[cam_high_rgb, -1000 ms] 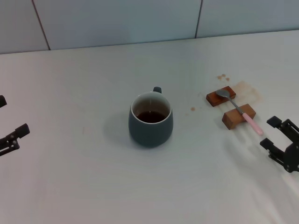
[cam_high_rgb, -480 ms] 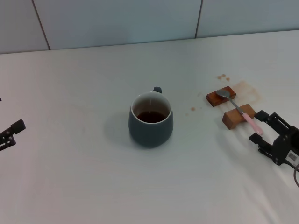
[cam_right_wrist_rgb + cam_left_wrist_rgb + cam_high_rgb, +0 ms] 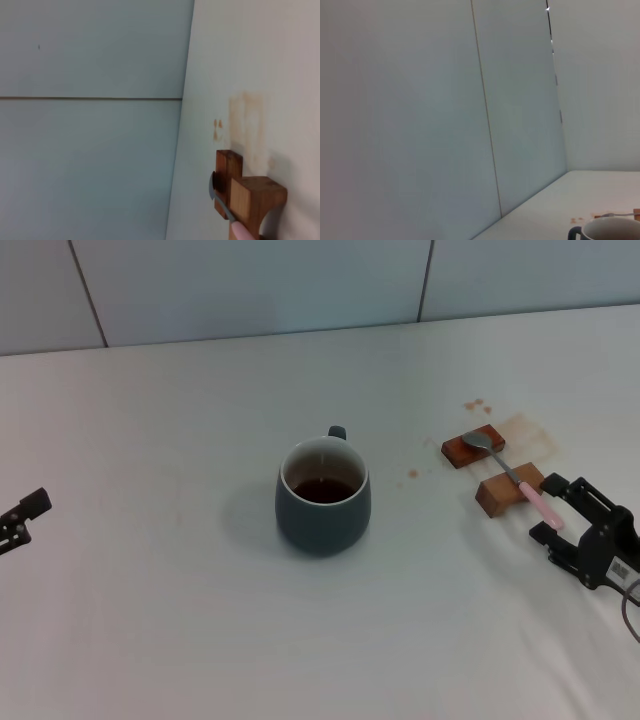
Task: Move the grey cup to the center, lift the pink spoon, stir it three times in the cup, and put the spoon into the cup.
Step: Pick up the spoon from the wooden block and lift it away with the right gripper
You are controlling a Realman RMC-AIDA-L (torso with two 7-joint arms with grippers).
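Note:
The grey cup (image 3: 322,496) stands upright in the middle of the table, with brown liquid inside and its handle turned to the back. Its rim also shows in the left wrist view (image 3: 615,230). The pink spoon (image 3: 512,476) lies across two brown wooden blocks to the cup's right, silver bowl at the back, pink handle toward the front. It also shows in the right wrist view (image 3: 225,205). My right gripper (image 3: 548,508) is open, level with the tip of the pink handle, one finger on each side. My left gripper (image 3: 24,512) sits at the table's far left edge, well away from the cup.
The far wooden block (image 3: 472,447) and the near wooden block (image 3: 508,489) carry the spoon. Brown stains (image 3: 530,434) mark the table behind them. A tiled wall (image 3: 300,285) runs along the back of the table.
My right gripper has moved in from the right edge toward the spoon's pink handle and now straddles its tip. My left gripper has drawn back to the left. The cup and spoon have not moved.

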